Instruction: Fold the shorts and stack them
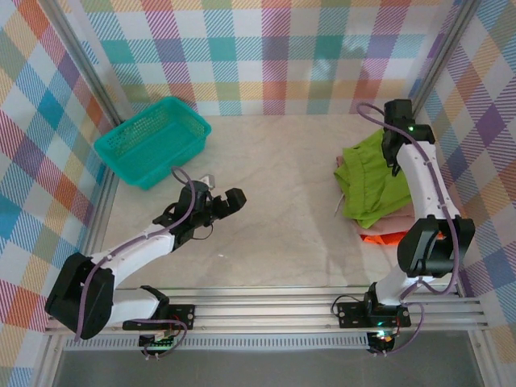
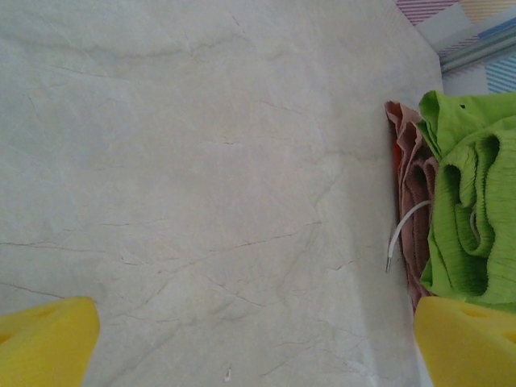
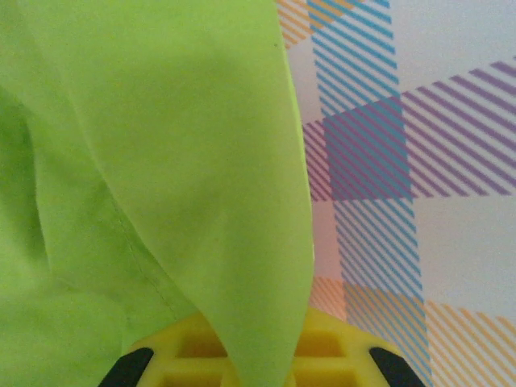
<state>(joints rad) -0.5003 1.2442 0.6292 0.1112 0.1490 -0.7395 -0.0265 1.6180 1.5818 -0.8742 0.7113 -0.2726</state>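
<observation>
The shorts lie in a pile at the right side of the table. The lime green shorts (image 1: 371,185) are bunched on top, over the dusty pink shorts (image 1: 393,223) and the bright orange shorts (image 1: 382,237), whose edges peek out at the front. My right gripper (image 1: 393,157) is shut on a fold of the lime green shorts (image 3: 161,161), and the cloth runs down between its yellow fingers (image 3: 185,355). My left gripper (image 1: 228,201) hovers open over bare table left of the pile. Its yellow fingertips (image 2: 44,339) frame bare table, with the green (image 2: 476,201), pink (image 2: 415,218) and orange (image 2: 397,157) layers off to the right.
A teal mesh basket (image 1: 153,141) stands at the back left corner. A white drawstring (image 2: 403,230) hangs out of the pile onto the table. Checked walls close in the table (image 1: 274,161) on three sides, and the right wall is close behind the pile.
</observation>
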